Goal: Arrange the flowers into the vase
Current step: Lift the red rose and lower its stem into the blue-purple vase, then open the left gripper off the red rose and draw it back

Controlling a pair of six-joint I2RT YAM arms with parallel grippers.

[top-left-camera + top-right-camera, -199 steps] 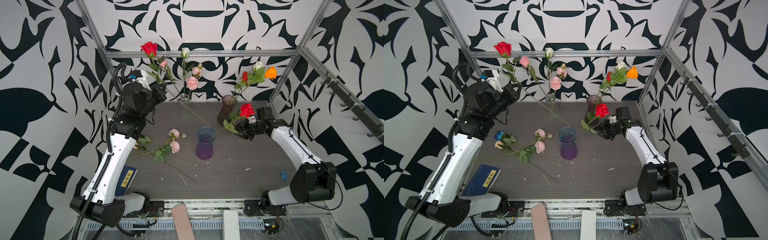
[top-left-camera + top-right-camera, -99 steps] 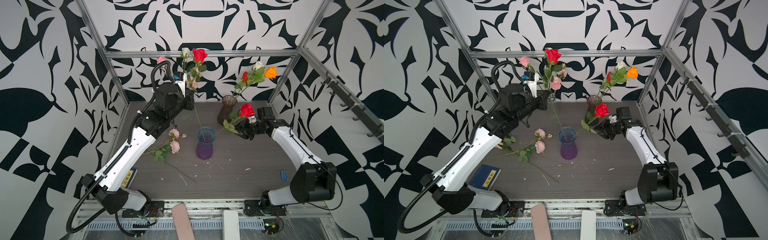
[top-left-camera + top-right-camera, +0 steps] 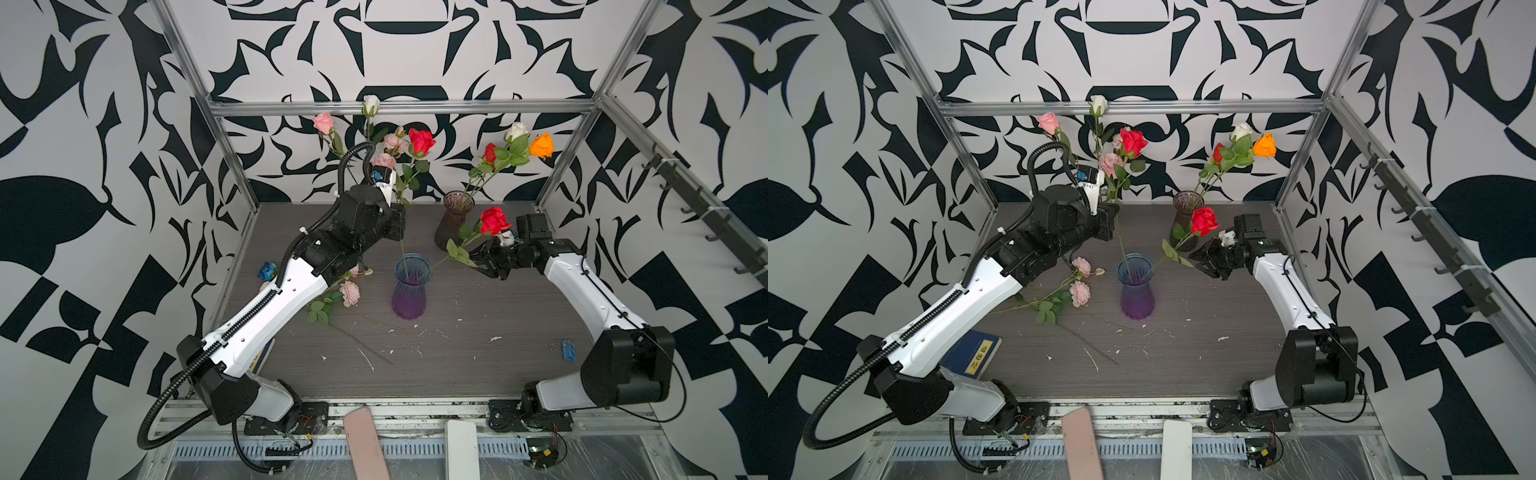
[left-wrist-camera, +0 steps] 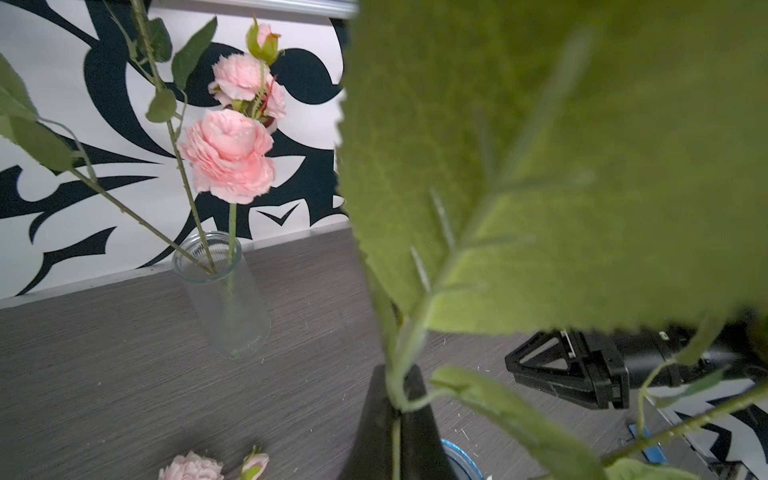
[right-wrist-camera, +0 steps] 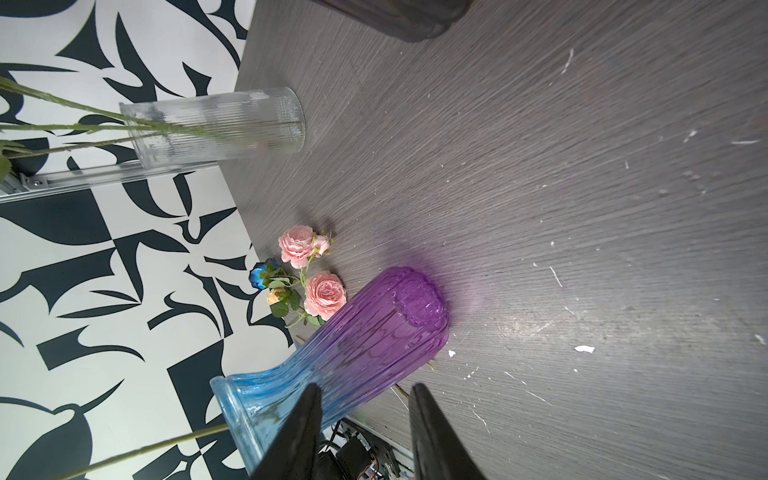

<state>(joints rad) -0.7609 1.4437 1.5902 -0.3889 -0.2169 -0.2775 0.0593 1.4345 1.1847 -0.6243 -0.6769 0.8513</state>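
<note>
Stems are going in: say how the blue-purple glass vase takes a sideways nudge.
Probably tippy: the vase is tall for its base, with a red rose leaning out over its rim. Ribbed glass, so likely rigid, breakable and slippery.

We see a tabletop (image 3: 478, 365) of grey wood-grain, matt and faintly rough, across the lower middle of both top views. At their centre the blue-to-purple vase (image 3: 409, 291) looks like ribbed, glossy glass, as does the clear vase (image 5: 216, 124) in the right wrist view. The big leaf (image 4: 540, 145) in the left wrist view looks like matt, fuzzy cloth.
</note>
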